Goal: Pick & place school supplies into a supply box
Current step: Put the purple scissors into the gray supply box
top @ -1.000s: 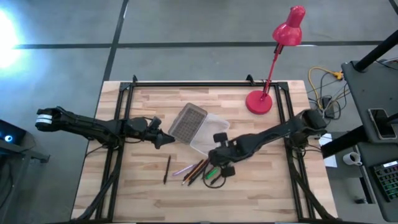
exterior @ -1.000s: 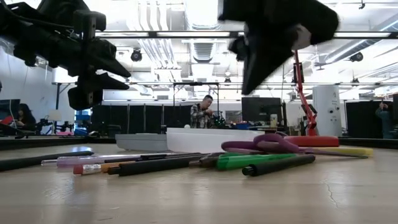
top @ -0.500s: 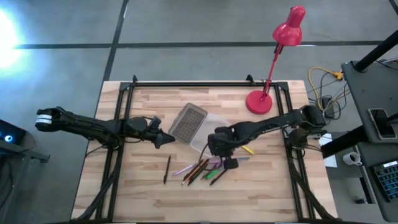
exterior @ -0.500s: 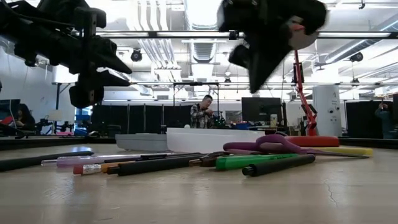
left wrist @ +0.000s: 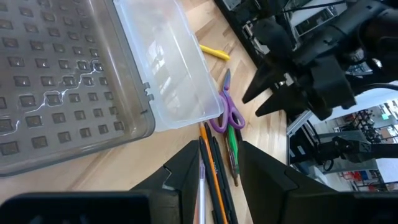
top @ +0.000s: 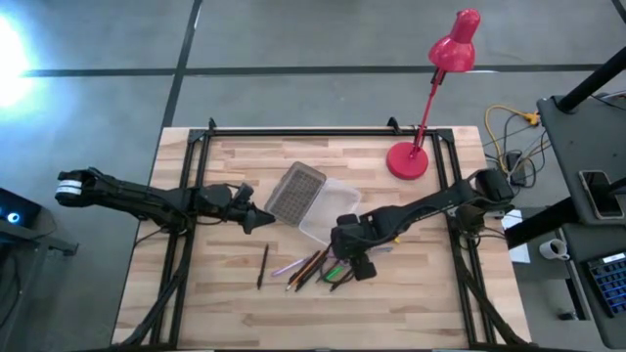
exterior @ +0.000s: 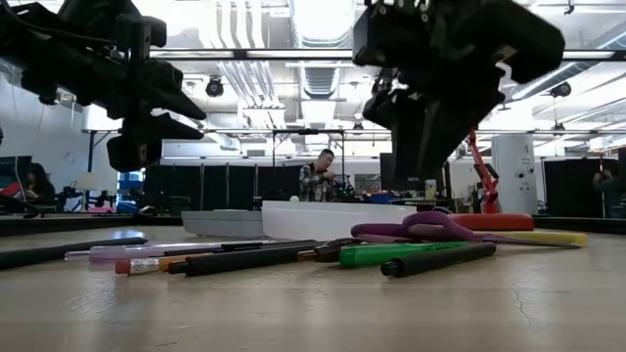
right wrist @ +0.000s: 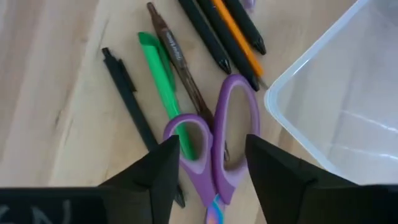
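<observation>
The supply box lies open mid-table: its grey grid lid (top: 293,191) beside the translucent tray (top: 328,210). Several pens and pencils (top: 305,266) lie on the wood near the tray, with a green pen (right wrist: 160,65), a brown one (right wrist: 177,56), an orange pencil (right wrist: 236,43) and purple scissors (right wrist: 214,143) among them. One black pencil (top: 262,266) lies apart to the left, and a yellow pen (left wrist: 211,53) lies beside the tray. My right gripper (right wrist: 211,186) is open, just above the scissors' handles. My left gripper (top: 259,217) is open, hovering left of the lid.
A red desk lamp (top: 430,98) stands at the far right corner of the table. A black pen (right wrist: 127,81) lies at the outer side of the pile. Bare wood lies along the near edge (top: 313,313). People show in the room behind the table (exterior: 318,181).
My right gripper drew back toward the far edge and up, then came back toward the near edge and down over the purple scissors, turning about its wrist. The pens, the scissors and the box lie where they were.
</observation>
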Robot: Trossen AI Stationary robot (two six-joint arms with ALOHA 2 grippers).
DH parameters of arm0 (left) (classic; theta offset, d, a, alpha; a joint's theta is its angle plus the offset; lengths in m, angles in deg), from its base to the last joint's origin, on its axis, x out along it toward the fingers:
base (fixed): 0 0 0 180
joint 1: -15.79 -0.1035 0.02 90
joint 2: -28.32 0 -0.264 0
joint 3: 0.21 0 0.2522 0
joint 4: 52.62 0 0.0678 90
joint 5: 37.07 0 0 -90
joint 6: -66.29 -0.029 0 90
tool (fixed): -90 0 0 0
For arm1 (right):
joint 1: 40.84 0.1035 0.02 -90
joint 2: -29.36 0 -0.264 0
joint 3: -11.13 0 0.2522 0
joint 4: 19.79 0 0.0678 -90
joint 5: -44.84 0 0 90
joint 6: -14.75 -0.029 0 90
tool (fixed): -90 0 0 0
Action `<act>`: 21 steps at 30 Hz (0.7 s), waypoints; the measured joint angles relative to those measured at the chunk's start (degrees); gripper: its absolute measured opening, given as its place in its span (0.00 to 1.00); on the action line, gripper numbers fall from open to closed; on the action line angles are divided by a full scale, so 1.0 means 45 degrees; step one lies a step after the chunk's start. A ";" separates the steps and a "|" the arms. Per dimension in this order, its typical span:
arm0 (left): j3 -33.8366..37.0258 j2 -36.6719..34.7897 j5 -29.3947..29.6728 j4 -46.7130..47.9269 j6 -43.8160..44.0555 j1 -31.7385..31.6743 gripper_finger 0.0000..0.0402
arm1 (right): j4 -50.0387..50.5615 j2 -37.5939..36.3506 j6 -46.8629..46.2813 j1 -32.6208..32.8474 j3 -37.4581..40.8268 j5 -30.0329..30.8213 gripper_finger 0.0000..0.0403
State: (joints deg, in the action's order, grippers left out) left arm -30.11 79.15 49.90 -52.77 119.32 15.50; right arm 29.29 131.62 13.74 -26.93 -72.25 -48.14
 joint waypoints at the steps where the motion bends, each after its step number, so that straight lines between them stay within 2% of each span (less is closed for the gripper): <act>1: 0.0000 0.0000 0.0000 0.0000 0.0000 0.0000 0.24 | -0.0214 0.0000 -0.0070 -0.0010 0.0190 -0.0011 0.45; 13: 0.0005 0.0005 0.0000 0.0003 -0.0002 0.0000 0.24 | -0.2750 0.0022 -0.1445 -0.0056 0.2046 0.0021 0.40; 21: 0.0010 0.0005 0.0002 0.0005 0.0000 0.0000 0.24 | -0.3370 0.0024 -0.2125 -0.0068 0.2738 -0.0012 0.38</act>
State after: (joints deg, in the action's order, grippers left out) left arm -30.07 79.17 49.91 -52.75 119.32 15.50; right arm 14.13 131.73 4.17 -27.24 -59.92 -48.20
